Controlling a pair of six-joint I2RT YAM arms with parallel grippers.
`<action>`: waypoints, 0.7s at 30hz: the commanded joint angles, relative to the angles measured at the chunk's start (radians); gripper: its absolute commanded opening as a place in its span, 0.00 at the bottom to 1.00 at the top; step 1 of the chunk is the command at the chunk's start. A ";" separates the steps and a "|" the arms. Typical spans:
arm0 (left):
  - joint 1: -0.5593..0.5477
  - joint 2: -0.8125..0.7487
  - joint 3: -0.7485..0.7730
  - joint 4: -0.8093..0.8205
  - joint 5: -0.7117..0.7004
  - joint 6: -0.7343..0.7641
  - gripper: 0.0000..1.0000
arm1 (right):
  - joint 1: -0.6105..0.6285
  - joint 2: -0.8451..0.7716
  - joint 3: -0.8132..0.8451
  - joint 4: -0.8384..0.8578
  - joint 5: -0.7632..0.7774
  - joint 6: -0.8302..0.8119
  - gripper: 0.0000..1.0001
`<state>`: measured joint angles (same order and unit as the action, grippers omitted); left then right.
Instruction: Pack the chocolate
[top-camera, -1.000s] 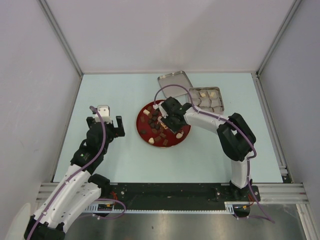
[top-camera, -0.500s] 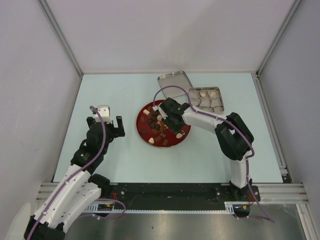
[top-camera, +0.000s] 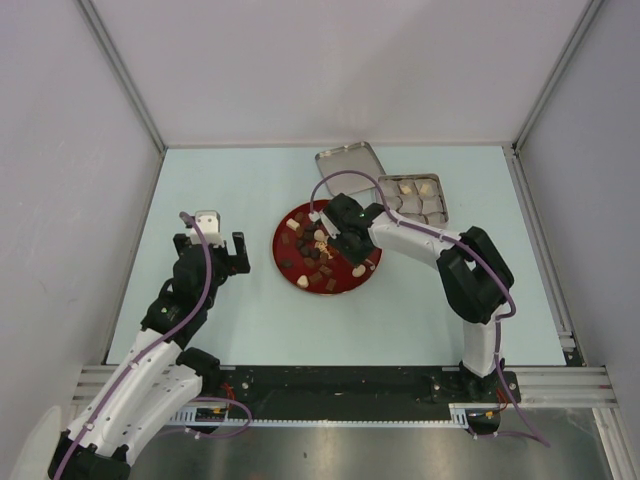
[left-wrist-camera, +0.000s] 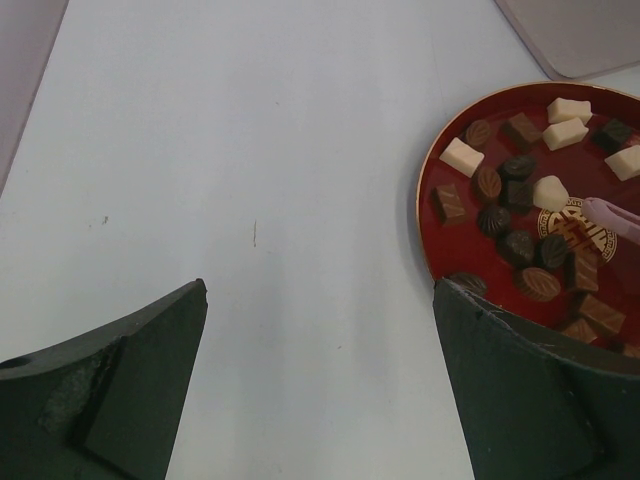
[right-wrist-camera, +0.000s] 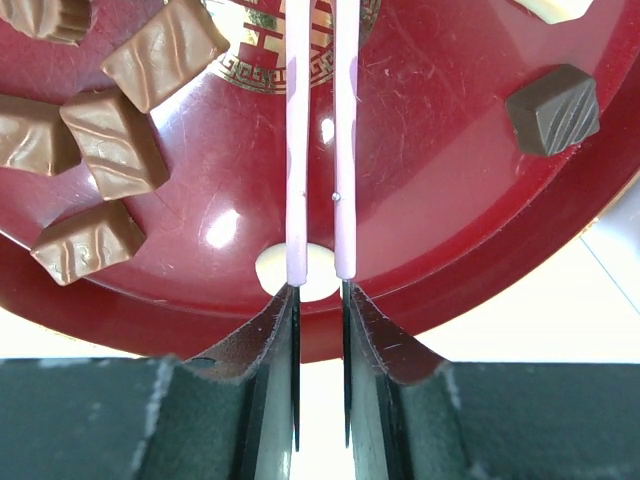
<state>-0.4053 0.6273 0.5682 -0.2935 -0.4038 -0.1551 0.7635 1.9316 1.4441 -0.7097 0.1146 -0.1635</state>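
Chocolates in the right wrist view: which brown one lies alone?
The ridged brown square right of the pink tongs; the other brown pieces cluster left of them.

We count two claws: the left claw (left-wrist-camera: 320, 290) and the right claw (right-wrist-camera: 318, 295). On the one counter (top-camera: 230, 190) we count one red plate (top-camera: 279, 240), one tin box (top-camera: 443, 200) and one lid (top-camera: 350, 163). There is one pair of pink tongs (right-wrist-camera: 293, 150). The chocolates (left-wrist-camera: 487, 182) are many. From the left wrist we count five white ones.

Red plate (right-wrist-camera: 430, 200), pink tongs (right-wrist-camera: 346, 150), metal tin (top-camera: 445, 205), separate lid (top-camera: 350, 162).
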 joint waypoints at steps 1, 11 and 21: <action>0.002 -0.009 -0.007 0.045 0.019 0.017 1.00 | 0.002 -0.023 0.015 0.007 -0.016 -0.025 0.27; 0.002 -0.014 -0.007 0.045 0.019 0.019 1.00 | 0.014 0.059 0.088 0.019 -0.015 -0.019 0.33; 0.002 -0.020 -0.008 0.042 0.017 0.019 1.00 | 0.014 0.130 0.180 0.004 0.002 -0.010 0.38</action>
<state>-0.4053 0.6197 0.5682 -0.2932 -0.3889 -0.1535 0.7715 2.0365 1.5558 -0.7063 0.1001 -0.1761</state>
